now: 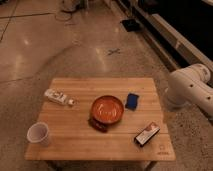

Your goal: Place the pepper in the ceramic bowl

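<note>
The ceramic bowl (107, 109) sits near the middle of the wooden table (100, 145); it is orange-red inside with a darker rim. The pepper (97, 125), small and dark red, lies on the table against the bowl's front-left side, partly hidden by the rim. The inside of the bowl looks empty. The white links of my arm (189, 90) show, at the right edge of the view beside the table's right side. My gripper is faintly in view at the table's right edge.
A white cup (39, 134) stands at the table's front left. A white tube-like item (58, 97) lies at the back left. A blue object (132, 101) lies right of the bowl. A black-and-red flat packet (147, 133) lies at the front right.
</note>
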`<action>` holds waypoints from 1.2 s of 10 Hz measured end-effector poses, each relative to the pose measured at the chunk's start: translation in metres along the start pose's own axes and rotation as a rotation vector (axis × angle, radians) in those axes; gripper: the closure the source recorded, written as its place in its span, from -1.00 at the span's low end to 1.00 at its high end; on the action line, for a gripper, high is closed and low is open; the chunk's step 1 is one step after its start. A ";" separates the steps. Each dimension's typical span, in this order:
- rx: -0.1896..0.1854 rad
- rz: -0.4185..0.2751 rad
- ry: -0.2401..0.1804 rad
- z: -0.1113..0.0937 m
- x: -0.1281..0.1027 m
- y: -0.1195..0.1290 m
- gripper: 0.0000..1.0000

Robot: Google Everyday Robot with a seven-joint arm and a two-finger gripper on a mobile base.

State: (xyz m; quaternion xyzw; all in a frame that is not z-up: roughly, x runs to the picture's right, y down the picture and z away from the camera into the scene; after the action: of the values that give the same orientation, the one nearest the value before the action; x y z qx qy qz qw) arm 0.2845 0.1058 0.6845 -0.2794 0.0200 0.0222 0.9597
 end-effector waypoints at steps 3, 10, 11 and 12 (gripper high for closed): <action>0.000 0.000 0.000 0.000 0.000 0.000 -0.30; -0.054 -0.015 0.049 0.047 -0.067 0.021 -0.30; -0.060 -0.014 0.044 0.057 -0.084 0.020 -0.30; -0.065 -0.006 0.031 0.070 -0.104 0.017 -0.30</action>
State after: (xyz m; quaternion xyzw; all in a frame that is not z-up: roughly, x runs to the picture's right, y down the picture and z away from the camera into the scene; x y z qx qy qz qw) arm 0.1820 0.1545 0.7394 -0.3109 0.0331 0.0154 0.9498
